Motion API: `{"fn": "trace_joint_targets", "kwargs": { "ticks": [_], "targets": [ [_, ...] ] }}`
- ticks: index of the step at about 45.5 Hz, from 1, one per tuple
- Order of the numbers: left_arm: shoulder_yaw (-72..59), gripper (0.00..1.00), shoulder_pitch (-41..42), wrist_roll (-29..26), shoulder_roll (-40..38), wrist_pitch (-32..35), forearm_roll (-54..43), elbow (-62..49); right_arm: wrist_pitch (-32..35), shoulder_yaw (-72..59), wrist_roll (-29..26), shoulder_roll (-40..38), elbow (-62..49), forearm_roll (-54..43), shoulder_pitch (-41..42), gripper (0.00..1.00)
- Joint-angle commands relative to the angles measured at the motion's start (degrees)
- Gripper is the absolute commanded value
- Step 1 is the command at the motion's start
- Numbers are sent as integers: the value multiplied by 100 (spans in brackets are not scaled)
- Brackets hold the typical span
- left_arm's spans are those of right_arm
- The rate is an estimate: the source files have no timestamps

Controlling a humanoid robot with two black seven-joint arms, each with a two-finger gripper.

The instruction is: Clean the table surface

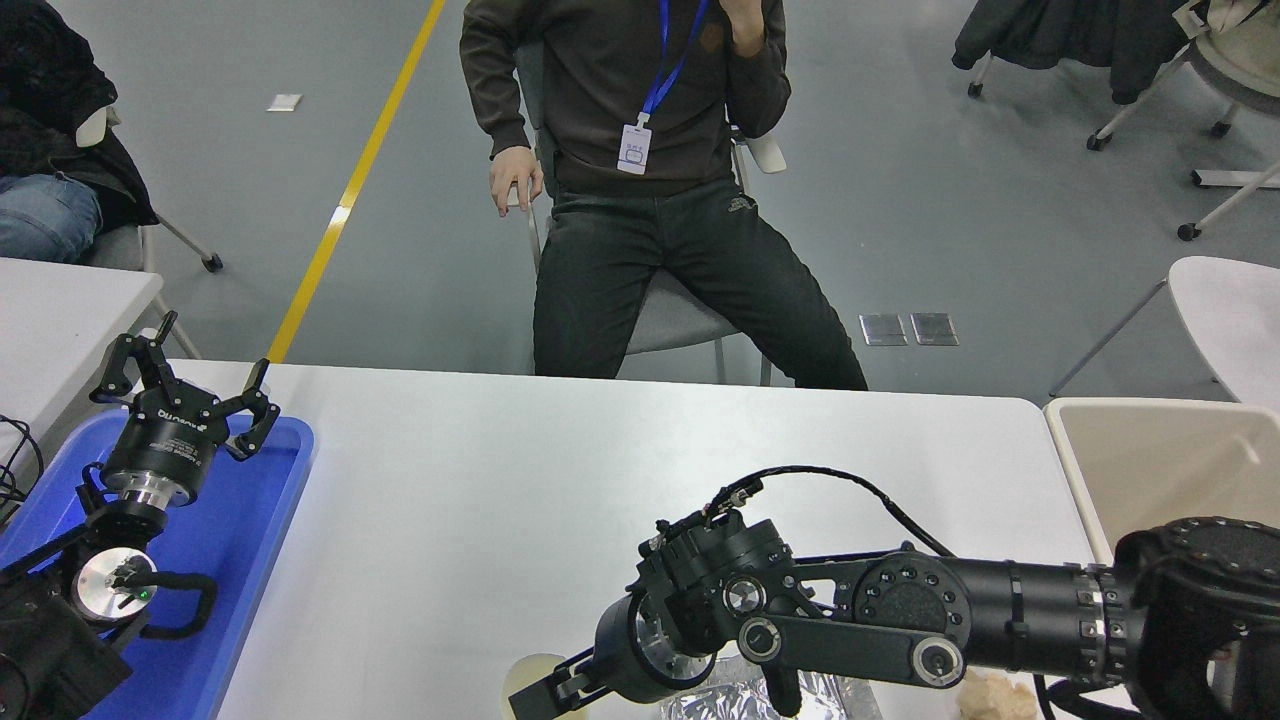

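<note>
The table surface is a wide white top with rounded corners. At its near edge stands a pale paper cup, mostly covered. Beside it lie a crumpled sheet of foil and a beige crumpled wad, both partly under the arm. My right arm reaches in low from the right, and my right gripper sits at the cup against the picture's bottom edge; its state does not show. My left gripper is parked open over the blue tray at the lower left, holding nothing.
A blue plastic tray lies at the table's left end. A beige bin stands off the right end. A person sits on a chair at the far side. A smaller white table is at the left.
</note>
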Motion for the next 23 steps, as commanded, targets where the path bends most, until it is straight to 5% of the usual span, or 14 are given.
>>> {"fn": "trace_joint_targets", "kwargs": {
  "ticks": [1,23],
  "targets": [
    [0,100,0,0,1,0,0,0,-425,-154,-24,42,-487,-13,-74,100],
    [0,100,0,0,-7,0,0,0,-372,-330,37,42,-267,22,-74,99]
  ]
}}
